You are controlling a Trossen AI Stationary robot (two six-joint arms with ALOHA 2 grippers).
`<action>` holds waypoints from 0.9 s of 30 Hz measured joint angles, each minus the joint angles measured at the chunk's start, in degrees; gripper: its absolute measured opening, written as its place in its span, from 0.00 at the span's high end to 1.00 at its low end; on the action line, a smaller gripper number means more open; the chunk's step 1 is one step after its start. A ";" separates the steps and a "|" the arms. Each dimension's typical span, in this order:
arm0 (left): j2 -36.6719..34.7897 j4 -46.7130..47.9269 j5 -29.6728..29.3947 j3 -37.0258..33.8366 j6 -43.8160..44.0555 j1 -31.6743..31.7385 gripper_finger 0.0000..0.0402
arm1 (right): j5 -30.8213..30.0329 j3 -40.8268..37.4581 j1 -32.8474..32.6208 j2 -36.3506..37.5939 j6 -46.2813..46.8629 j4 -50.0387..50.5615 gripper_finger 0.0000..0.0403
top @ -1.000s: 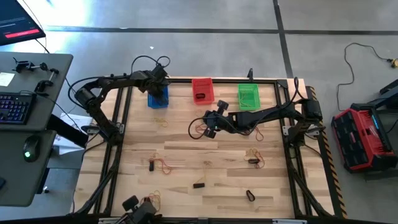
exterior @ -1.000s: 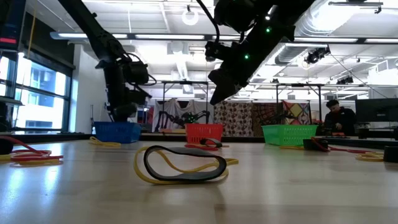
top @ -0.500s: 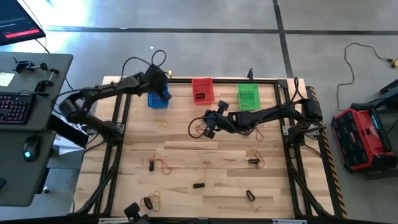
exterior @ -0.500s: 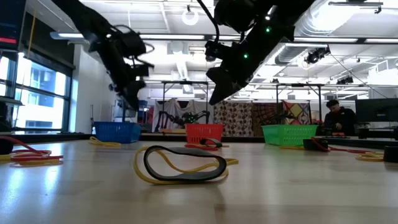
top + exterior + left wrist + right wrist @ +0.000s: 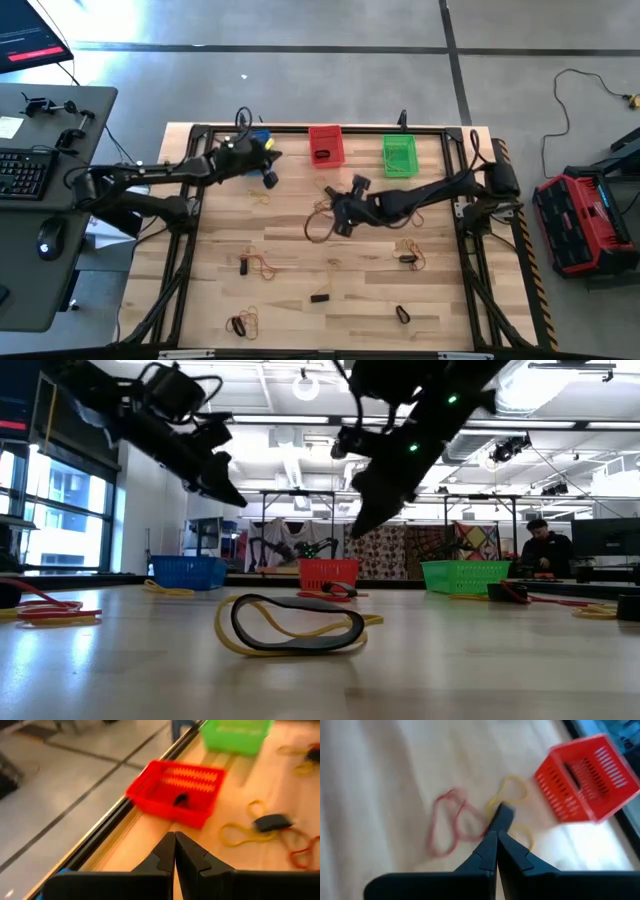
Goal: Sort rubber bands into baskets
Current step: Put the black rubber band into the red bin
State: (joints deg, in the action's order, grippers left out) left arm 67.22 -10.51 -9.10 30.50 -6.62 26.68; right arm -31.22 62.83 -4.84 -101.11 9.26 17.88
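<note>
Rubber bands (image 5: 318,222) are scattered as thin red, yellowish and black loops over the pale wooden table (image 5: 300,270); the smallest ones near the front edge are hard to make out in the high view. At the left, the blue basket (image 5: 187,571) is largely hidden from above by the left arm and is seen plainly only in the low view, at the far edge of the table. The left gripper (image 5: 174,851) is held above the table just beside that basket, its two dark fingers pressed together with nothing between them. In the low view a black band (image 5: 292,627) lying with a yellow band (image 5: 232,644) is seen closest to the camera. The red basket (image 5: 325,144), a rectangular plastic mesh box, stands at the far edge, and a dark object lies inside it, too blurred to be named. The right gripper (image 5: 496,845) is placed above the middle of the table, over a tangle of red and yellow loops; its fingers are closed, with nothing between them. The green basket (image 5: 399,154) stands just right of the red one.
</note>
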 joint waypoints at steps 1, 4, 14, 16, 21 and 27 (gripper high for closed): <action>-0.09 -1.80 0.01 -0.78 0.27 -0.92 1.00 | 0.24 0.00 -1.00 0.18 1.20 1.42 1.00; -0.30 -6.91 1.46 -3.14 0.62 -3.14 1.00 | 1.00 0.00 -4.09 1.15 5.06 7.04 1.00; -0.28 -10.46 7.17 -4.44 0.55 -7.75 1.00 | 13.84 0.07 -14.81 7.60 29.02 23.59 1.00; -0.28 -10.45 7.17 -4.44 0.56 -8.35 1.00 | 18.75 0.07 -17.01 8.18 35.26 24.38 1.00; -0.28 -10.44 7.18 -4.44 0.46 -9.78 1.00 | 25.35 0.07 -22.72 8.35 48.32 24.32 0.99; -0.28 -10.55 7.17 -4.44 -0.47 -10.04 1.00 | 27.85 0.07 -28.49 8.27 62.22 24.42 0.89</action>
State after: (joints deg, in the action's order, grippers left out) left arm 66.94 -21.06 -1.93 26.06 -7.09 16.64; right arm -3.37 62.89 -33.33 -92.84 71.48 42.30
